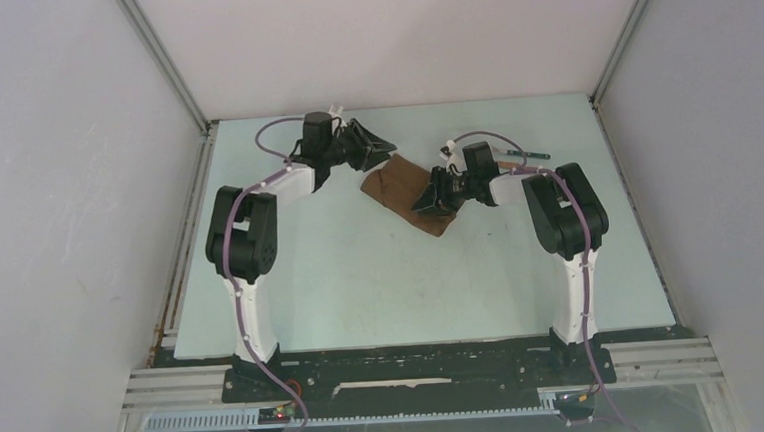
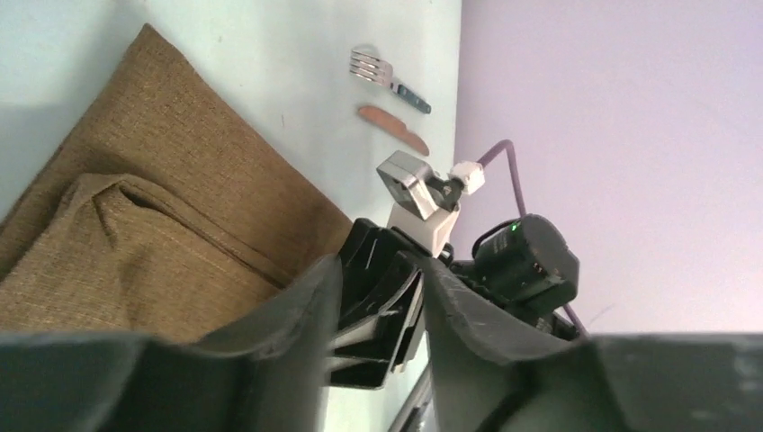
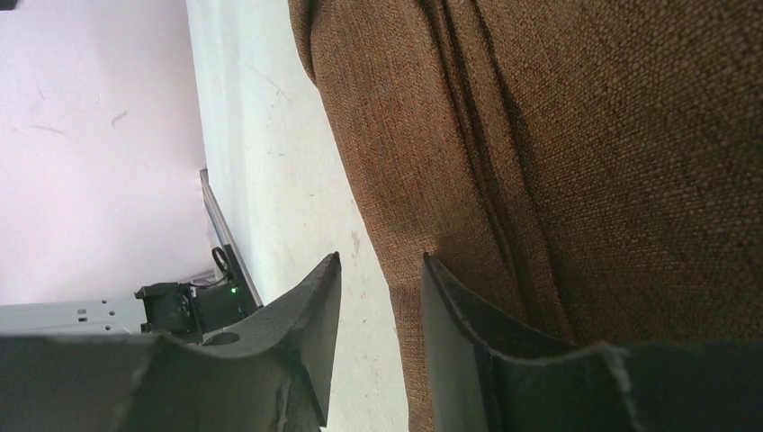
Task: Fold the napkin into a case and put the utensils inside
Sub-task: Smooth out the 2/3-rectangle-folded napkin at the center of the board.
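pale green table (image 1: 362, 287), grey enclosure walls (image 1: 53, 146)

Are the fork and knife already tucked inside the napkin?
No, the fork and the knife lie on the bare table, apart from the napkin.

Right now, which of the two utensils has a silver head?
The fork, with silver tines and a teal handle; the knife is a plain reddish-brown stick.

Soft, even light falls from above, and the pale table (image 1: 362, 287) reads bright with no glare. Shadows are faint and short. Close up, the napkin (image 3: 585, 180) is sharp (single threads of the weave show). The right gripper (image 3: 380, 261) at the bottom edge is soft-focused and nearly black. The walls carry a faint lilac cast.
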Available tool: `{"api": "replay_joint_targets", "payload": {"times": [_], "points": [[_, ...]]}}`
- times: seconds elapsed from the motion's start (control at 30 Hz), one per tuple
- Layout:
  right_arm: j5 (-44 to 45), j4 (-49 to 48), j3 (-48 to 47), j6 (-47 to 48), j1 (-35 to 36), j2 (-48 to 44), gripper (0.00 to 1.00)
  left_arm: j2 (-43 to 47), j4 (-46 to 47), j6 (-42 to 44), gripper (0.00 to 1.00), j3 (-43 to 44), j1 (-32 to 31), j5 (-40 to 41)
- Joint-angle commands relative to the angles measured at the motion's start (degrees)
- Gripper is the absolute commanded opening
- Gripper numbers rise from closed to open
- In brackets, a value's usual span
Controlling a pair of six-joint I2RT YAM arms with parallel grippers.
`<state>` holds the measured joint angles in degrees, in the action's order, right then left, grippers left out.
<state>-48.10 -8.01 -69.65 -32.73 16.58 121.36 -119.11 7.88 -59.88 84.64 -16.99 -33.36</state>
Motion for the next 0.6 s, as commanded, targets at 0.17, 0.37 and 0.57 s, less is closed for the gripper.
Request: {"api": "replay_joint_targets", "payload": {"times": [0.17,0.37,0.57], "points": [[-0.24,-0.86,-0.27,0.92,-0.42,-0.59,0.44,-7.45,20.25,-11.79,0.04,-6.80,2.22,-4.00],[-0.66,2.23,-0.85,2.44,-0.13,-3.91,0.49,-13.41,19.23,-13.17,0.00,-4.77,2.46,-2.19],[-1.09,3.45,-3.17,1.19,2.58,-7.37,0.61,-15.98,11.08,-11.08,0.00,-1.83,3.13,-0.46]]}}
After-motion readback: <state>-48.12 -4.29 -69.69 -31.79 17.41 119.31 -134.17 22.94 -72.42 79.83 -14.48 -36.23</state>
